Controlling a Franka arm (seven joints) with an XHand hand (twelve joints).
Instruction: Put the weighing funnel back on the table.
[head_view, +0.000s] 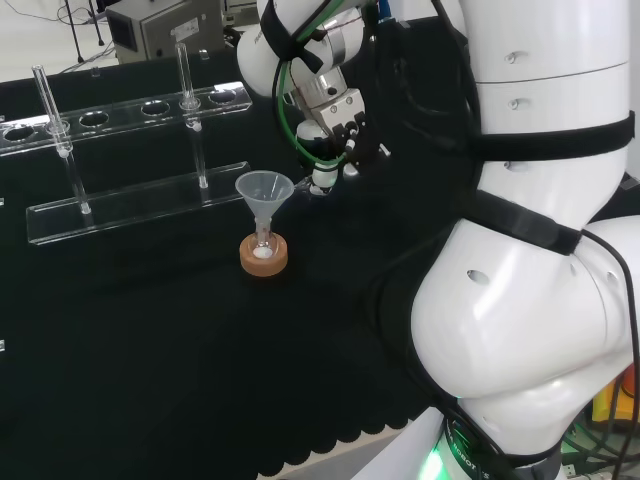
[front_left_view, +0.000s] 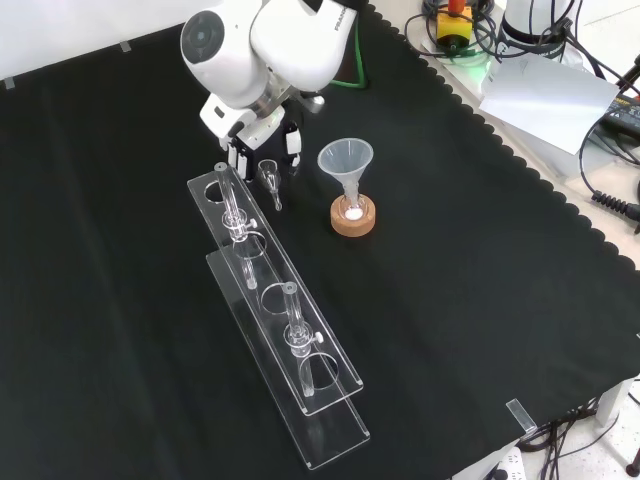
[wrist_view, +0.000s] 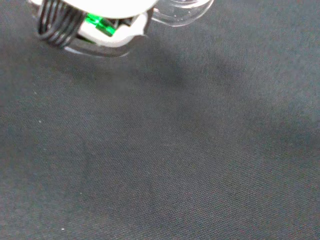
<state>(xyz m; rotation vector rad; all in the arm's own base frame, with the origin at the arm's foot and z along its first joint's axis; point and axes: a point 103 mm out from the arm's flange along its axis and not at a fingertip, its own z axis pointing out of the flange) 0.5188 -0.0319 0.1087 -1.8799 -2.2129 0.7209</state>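
Front view: the hand (front_left_view: 262, 132) hangs low over the black cloth (front_left_view: 480, 300) at the far end of the clear tube rack (front_left_view: 290, 340), palm facing down. The weighing funnel (front_left_view: 271, 183) sits directly on the near side of the hand, with its cup end up against the hand's underside. Its stem points toward the near edge and slightly right, so the long axis runs roughly along the rack's length. It lies between the rack's far end on the left and the big funnel (front_left_view: 346, 160) on the right, which stands in its flask on the cork ring (front_left_view: 354, 218). It is close to the rack and well apart from the cork ring. Grip state: cannot tell. No view settles whether the hand has hold of the piece or whether it already rests on the cloth. In the wrist view a curved clear edge of the piece lies right against a white part of the hand, with bare cloth close below. Judgement: the placing is at or near its end. What remains turns on the stem's direction. Any release and withdrawal should go up and away to the far side, opposite the stem, and clear of the rack's end post.
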